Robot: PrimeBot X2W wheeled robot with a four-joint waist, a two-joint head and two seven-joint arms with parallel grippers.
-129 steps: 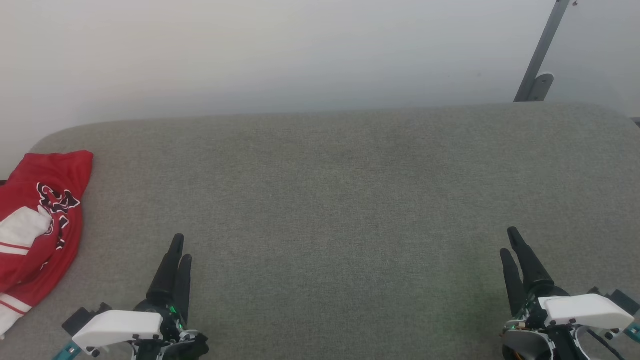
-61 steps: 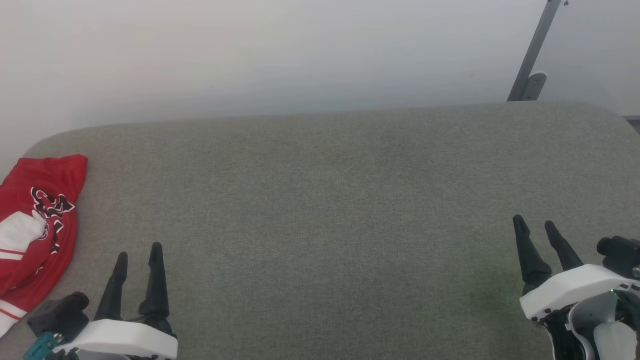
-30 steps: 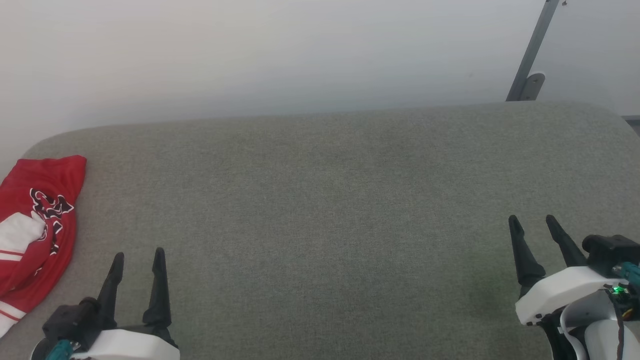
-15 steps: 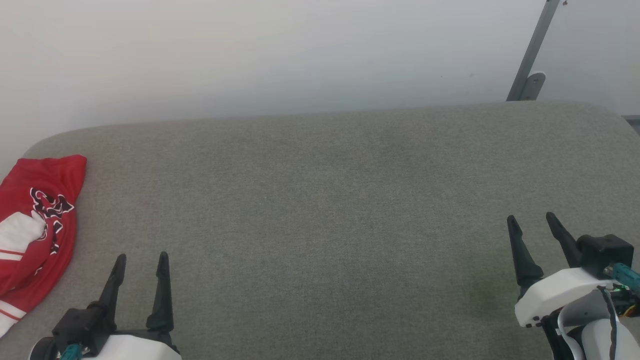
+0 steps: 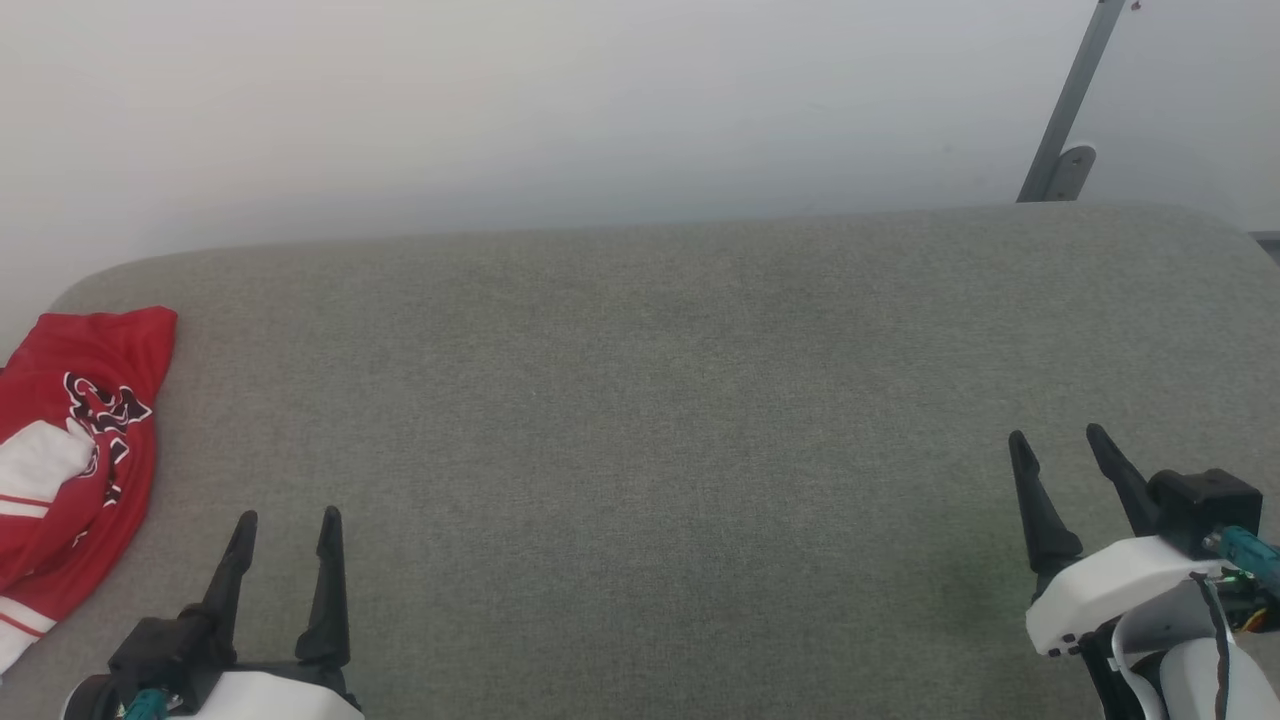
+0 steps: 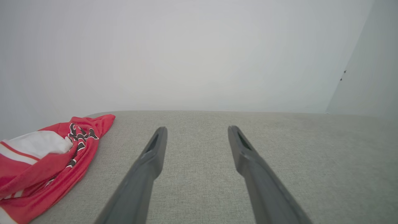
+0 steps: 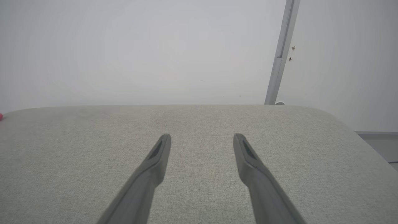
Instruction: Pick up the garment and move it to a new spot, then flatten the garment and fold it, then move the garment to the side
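Part of the crumpled red jersey-style garment (image 5: 120, 480) with white sleeves is cut off at the left edge, its black-and-white lettering half lost in folds. It lies on the left end of the grey fabric-covered counter (image 5: 640, 400), long axis running near to far. Left tool (image 5: 288, 516) and right tool (image 5: 1056, 436) both gape wide, empty.

At the left edge of the frame the garment (image 5: 80, 400) is bright red, with a white sleeve crossed by thin red stripes and black lettering edged in white; the padded surface (image 5: 640, 400) is a muted grey-green weave, plain throughout; the wall (image 5: 500, 100) is pale grey-white; a grey metal bar (image 5: 1072, 95) stands at upper right; the left gripper (image 5: 288, 516) and right gripper (image 5: 1056, 436) have black fingers (image 5: 326, 580) on white housings (image 5: 1110, 590) with teal fittings (image 5: 1240, 545)
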